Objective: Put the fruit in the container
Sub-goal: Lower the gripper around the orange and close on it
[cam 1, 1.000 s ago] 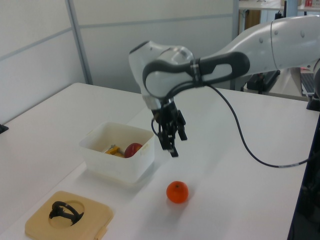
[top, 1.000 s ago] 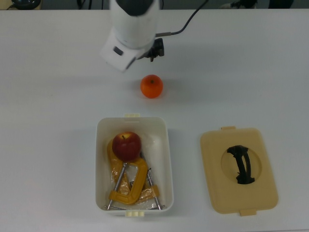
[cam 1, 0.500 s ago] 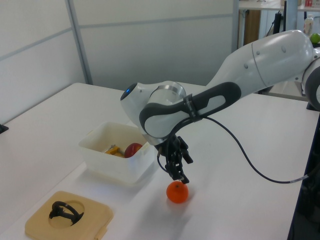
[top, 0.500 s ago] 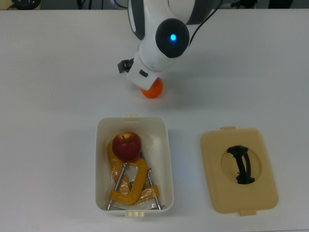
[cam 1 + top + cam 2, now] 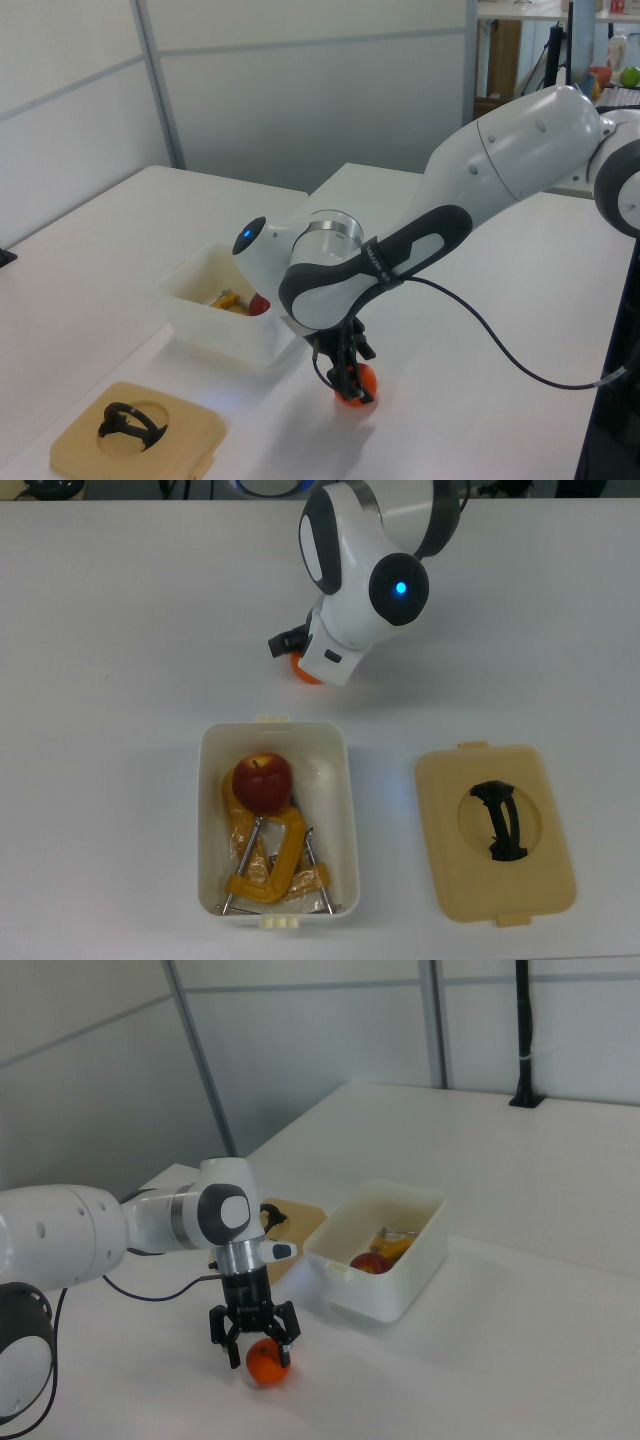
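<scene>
The orange (image 5: 268, 1365) rests on the white table, a short way from the container (image 5: 380, 1295). My gripper (image 5: 260, 1355) is down over it, open, with one finger on each side. In the top view the arm's wrist hides part of the gripper and most of the orange (image 5: 303, 670). The left view shows the gripper (image 5: 350, 383) straddling the orange (image 5: 358, 386) just off the tub's near corner. The dark red apple (image 5: 262, 782) lies inside the white container (image 5: 204, 820), at the end nearest the orange.
Yellow C-clamps (image 5: 270, 865) share the tub with the apple. A flat beige lid (image 5: 495, 830) with a black handle lies on the top view's right of the tub. A black cable runs from the arm across the table in the left view.
The arm swung over the orange and came down. The gripper, which hung above the table a second ago, now straddles the orange. The orange, apple and tub have not moved.
</scene>
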`<state>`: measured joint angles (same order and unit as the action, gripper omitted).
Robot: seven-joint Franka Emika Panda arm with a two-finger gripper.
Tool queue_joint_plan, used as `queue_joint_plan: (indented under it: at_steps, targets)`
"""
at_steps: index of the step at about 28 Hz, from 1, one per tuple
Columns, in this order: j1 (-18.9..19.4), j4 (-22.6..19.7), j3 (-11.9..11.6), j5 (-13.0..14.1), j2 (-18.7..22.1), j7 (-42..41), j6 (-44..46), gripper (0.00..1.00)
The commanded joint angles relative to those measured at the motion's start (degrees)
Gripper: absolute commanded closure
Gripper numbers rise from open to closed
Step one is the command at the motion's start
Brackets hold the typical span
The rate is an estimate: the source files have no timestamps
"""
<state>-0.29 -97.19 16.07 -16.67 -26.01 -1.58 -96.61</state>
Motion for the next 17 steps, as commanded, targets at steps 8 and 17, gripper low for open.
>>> queue_joint_plan:
  at_steps: [8, 17]
  targets:
    - [0.2, -0.5, -0.2, -2.8, 0.0, 0.7, -3.1, 1.0]
    - [-0.9, 8.1, -0.4, 4.0, 3.3, 0.7, -0.9, 1.0]
